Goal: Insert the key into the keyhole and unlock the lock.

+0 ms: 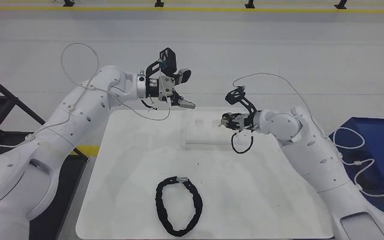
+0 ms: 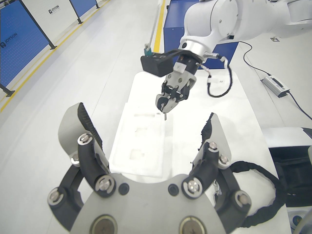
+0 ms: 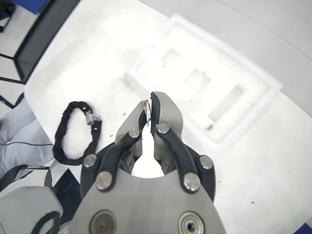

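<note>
Key [image 3: 147, 114] — small, silver, on a wire ring — pinched in the clenched right gripper [image 3: 149, 99], above the white foam tray [image 1: 207, 143] by the desk's [image 1: 258, 192] far edge. Chain lock [image 3: 56, 135], a black-sleeved loop with a silver barrel, lies near the front edge. Left gripper [image 2: 146, 113] — spread wide, empty, over the far edge.

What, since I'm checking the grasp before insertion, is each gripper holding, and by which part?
The right gripper pinches the key by its head end, its blade sticking out. The left gripper is open and empty.
</note>
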Controlling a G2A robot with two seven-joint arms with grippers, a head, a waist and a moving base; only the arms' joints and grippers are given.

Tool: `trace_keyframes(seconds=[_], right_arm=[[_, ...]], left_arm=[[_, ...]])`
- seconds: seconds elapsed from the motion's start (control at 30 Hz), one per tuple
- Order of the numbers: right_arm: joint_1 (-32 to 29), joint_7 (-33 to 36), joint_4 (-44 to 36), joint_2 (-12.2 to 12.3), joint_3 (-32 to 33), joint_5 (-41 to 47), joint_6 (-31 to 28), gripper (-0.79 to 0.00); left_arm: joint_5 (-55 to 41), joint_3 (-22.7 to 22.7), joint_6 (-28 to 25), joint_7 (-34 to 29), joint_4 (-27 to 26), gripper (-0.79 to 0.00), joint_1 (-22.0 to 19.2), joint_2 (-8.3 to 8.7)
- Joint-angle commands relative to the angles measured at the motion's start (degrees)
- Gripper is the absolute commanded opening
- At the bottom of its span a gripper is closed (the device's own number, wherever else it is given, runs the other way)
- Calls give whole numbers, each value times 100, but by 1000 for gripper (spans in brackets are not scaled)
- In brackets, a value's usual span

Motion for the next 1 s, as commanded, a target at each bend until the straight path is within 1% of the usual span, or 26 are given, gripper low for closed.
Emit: trace_keyframes(seconds=[0.0, 0.03, 0.13, 0.23, 0.37, 0.4, 0.5, 0.57, 0.8, 0.97], right_arm=[[-227, -131, -256, 88, 354, 58, -83, -785], [-359, -192, -406, 125, 482, 75, -109, -785], [-743, -489, -658, 211, 920, 655, -560, -785], [-1048, -701, -745, 270, 1280, 1424, -1211, -785], [-1299, -894, -742, 319, 1613, 2304, -1968, -785], [-1367, -996, -730, 330, 1712, 2516, -2248, -785], [-1531, -1195, -751, 370, 1964, 2773, -2855, -785], [-1633, -1198, -776, 396, 2058, 2968, -3175, -785], [-1713, -1013, -886, 472, 2176, 3496, -3878, -785], [-1690, -944, -1003, 493, 2227, 3437, -3878, -785]], left_arm=[[0, 0, 0, 1, 0, 0, 0, 0], [0, 0, 0, 1, 0, 0, 0, 0], [0, 0, 0, 1, 0, 0, 0, 0], [0, 0, 0, 1, 0, 0, 0, 0], [0, 0, 0, 1, 0, 0, 0, 0], [0, 0, 0, 1, 0, 0, 0, 0], [0, 0, 0, 1, 0, 0, 0, 0], [0, 0, 0, 1, 0, 0, 0, 0], [0, 0, 0, 1, 0, 0, 0, 0], [0, 0, 0, 1, 0, 0, 0, 0]])
